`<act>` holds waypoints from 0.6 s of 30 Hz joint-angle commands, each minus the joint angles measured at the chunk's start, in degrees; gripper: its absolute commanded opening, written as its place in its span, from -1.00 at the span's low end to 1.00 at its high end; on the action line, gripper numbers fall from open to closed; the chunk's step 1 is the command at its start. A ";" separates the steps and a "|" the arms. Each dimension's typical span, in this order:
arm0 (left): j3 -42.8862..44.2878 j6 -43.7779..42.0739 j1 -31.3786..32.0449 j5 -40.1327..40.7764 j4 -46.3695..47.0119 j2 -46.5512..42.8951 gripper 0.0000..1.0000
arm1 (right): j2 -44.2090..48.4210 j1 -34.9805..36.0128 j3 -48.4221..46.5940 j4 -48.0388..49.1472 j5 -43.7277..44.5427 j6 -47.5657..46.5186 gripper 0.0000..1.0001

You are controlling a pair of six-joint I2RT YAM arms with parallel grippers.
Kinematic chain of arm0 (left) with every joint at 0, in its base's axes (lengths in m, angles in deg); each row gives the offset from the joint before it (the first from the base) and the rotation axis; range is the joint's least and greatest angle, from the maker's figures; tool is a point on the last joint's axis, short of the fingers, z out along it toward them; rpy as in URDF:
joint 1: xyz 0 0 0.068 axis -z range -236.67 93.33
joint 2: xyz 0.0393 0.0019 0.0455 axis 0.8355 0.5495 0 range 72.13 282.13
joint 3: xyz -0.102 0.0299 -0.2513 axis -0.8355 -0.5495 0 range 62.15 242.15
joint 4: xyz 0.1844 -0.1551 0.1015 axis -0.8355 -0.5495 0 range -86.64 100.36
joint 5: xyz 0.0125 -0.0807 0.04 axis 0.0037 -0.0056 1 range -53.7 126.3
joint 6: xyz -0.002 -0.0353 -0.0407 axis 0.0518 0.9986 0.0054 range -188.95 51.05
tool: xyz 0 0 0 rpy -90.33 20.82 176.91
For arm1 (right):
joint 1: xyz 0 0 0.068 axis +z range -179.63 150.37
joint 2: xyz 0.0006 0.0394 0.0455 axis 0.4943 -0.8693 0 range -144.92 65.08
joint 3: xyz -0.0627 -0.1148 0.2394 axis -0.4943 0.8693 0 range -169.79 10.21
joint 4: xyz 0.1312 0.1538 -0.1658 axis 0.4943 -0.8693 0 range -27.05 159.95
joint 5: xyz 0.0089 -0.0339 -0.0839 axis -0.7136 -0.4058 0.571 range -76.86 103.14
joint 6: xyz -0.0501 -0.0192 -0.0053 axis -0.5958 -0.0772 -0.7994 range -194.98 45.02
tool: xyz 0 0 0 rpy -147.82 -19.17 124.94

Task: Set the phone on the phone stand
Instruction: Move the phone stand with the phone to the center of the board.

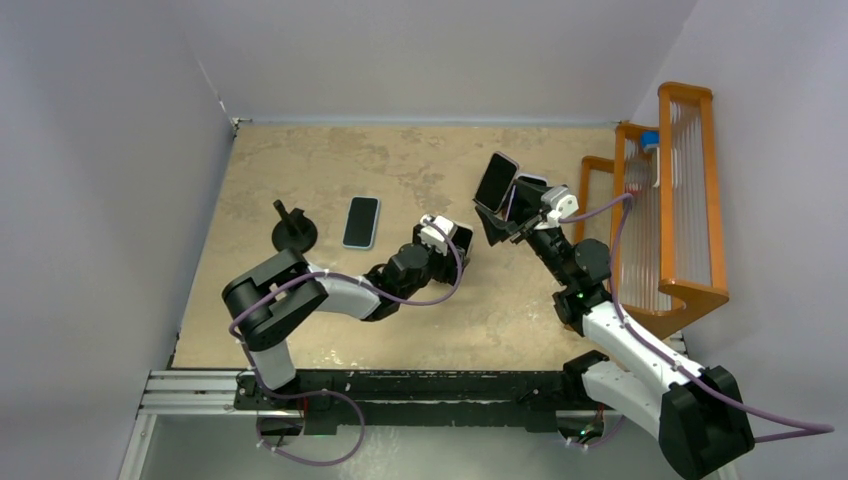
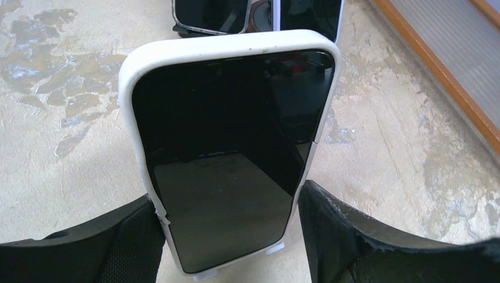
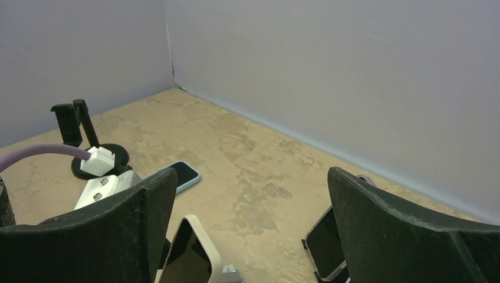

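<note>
Currently the white-cased phone (image 2: 230,118) is seen upright between the fingers of the left end effector (image 2: 230,199). Its lower end is down at the surface (image 2: 413,177), its long axis runs up and away from the wrist, and its screen is turned toward the wrist camera. The fingers (image 2: 348,236) are set apart on either side of its lower edges. They lie close against the case, and the case is pinched between them. The right end effector (image 3: 252,177) is held wide apart with nothing between its fingers, near two other phones (image 2: 209,15) propped just beyond the white-cased one.

The empty phone stand (image 1: 293,232) is found on the left part of the surface, well apart from the white-cased phone, with a blue-cased phone (image 1: 361,221) lying flat between them. The left arm is judged the nearer one to both phone and stand. Now that a hold is made, the phone would need to be lifted and carried leftward over the flat phone. It would then be lowered into the stand's cradle with its long axis kept upright.
</note>
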 commanded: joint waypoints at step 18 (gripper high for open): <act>5.95 5.53 2.03 7.66 -6.59 -1.17 0.06 | 0.40 -0.14 0.89 3.82 -2.11 -0.59 0.98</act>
